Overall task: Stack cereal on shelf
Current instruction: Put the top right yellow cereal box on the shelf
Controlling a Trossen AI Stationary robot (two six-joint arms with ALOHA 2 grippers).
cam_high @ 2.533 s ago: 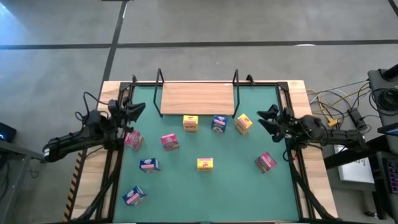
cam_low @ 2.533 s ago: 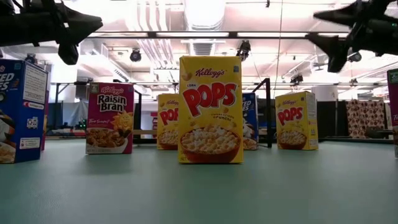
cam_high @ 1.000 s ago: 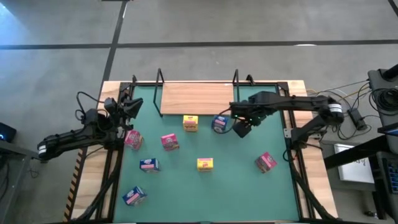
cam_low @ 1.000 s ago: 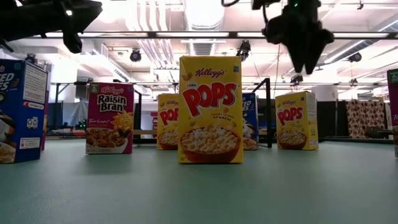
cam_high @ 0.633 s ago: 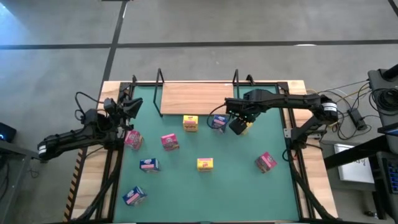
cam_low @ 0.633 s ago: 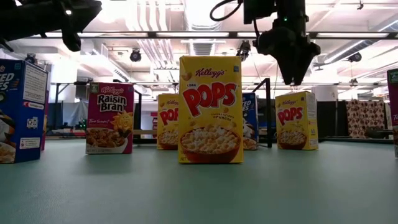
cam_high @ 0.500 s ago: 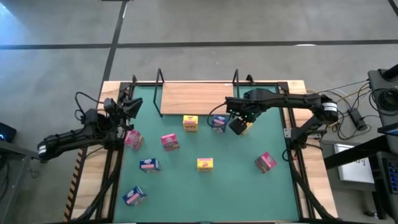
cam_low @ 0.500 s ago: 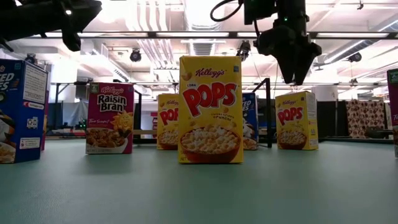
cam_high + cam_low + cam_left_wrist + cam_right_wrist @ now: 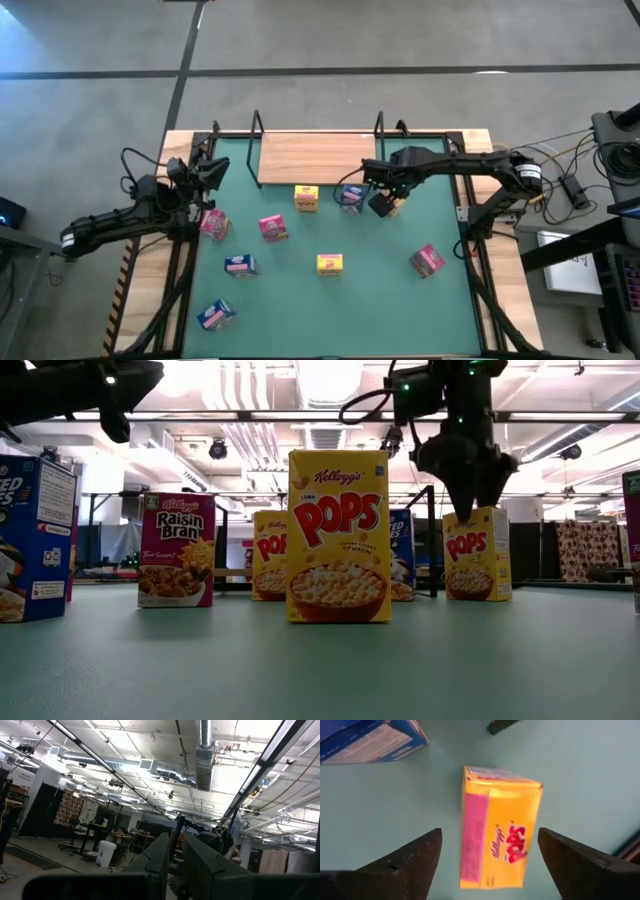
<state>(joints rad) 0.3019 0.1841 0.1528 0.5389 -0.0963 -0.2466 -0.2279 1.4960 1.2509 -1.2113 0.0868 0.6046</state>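
Note:
The shelf [image 9: 317, 158] is a light-wood board with black wire brackets at both ends, lying at the mat's far edge. Several tiny cereal boxes stand scattered on the green mat. My right gripper [image 9: 382, 204] hangs open over a yellow Pops box [image 9: 396, 197] that stands just near of the shelf's right end. In the right wrist view its fingers [image 9: 410, 865] stand on either side of that box [image 9: 500, 835], apart from it. In the low view the gripper [image 9: 466, 505] reaches the top of the box [image 9: 476, 555]. My left gripper [image 9: 213, 172] waits shut above the mat's left edge.
A blue box [image 9: 350, 196] stands close to the left of my right gripper, with a yellow one [image 9: 306, 197] beyond it. Pink boxes [image 9: 272, 229] [image 9: 427, 261], a yellow box [image 9: 330, 264] and blue boxes [image 9: 240, 265] sit nearer. The shelf's right bracket [image 9: 379, 125] rises just beyond my right gripper.
My right gripper has shifted a little toward the table's left and has come down over the yellow Pops box, its fingertips dropping from well above the box to the level of its top. The boxes have stayed put and my left arm has risen slightly.

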